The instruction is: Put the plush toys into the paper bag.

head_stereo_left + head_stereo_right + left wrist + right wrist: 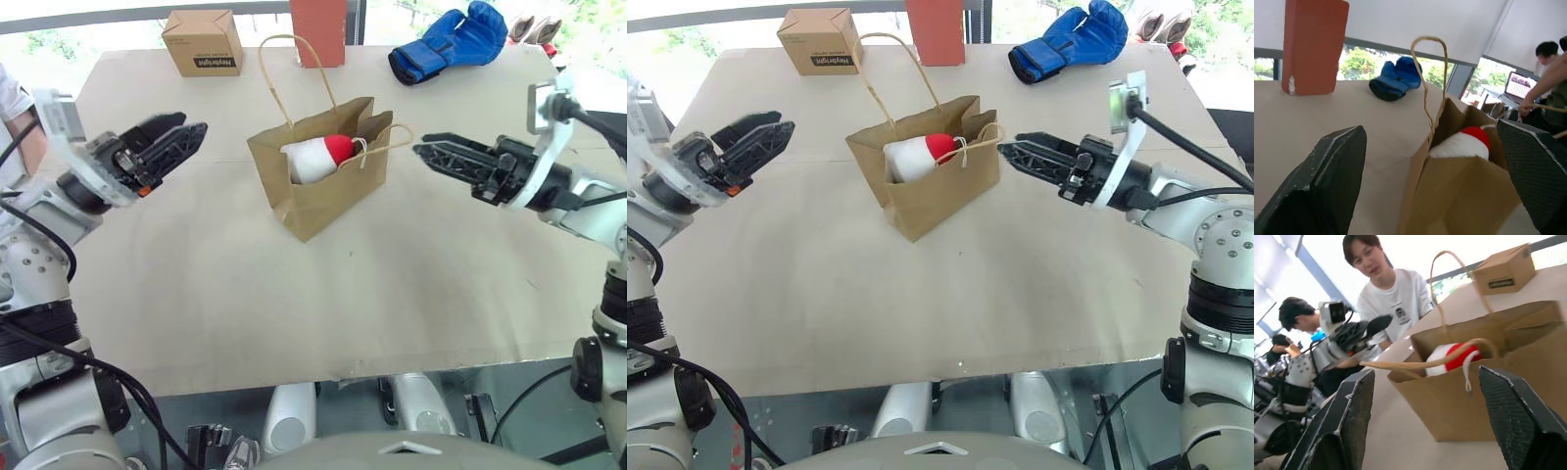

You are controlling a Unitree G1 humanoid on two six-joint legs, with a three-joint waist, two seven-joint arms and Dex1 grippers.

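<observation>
The brown paper bag (328, 191) stands upright in the middle of the table with its mouth open. A white plush toy with a red tip (318, 157) lies inside it and pokes out of the top. One loop handle stands up at the back, and the other droops over the toy toward my right gripper. My left gripper (188, 132) hovers open to the left of the bag, apart from it, holding nothing. To the bag's right, my right gripper (423, 151) also hovers, its tips close to the drooping handle, its fingers (1347, 421) spread open and empty.
Along the table's far edge stand a small printed cardboard box (203, 42), a red-brown block (318, 29) and a blue boxing glove (451, 41). A person's arm (20, 117) shows at the left edge, and people sit beyond the table (1391, 289).
</observation>
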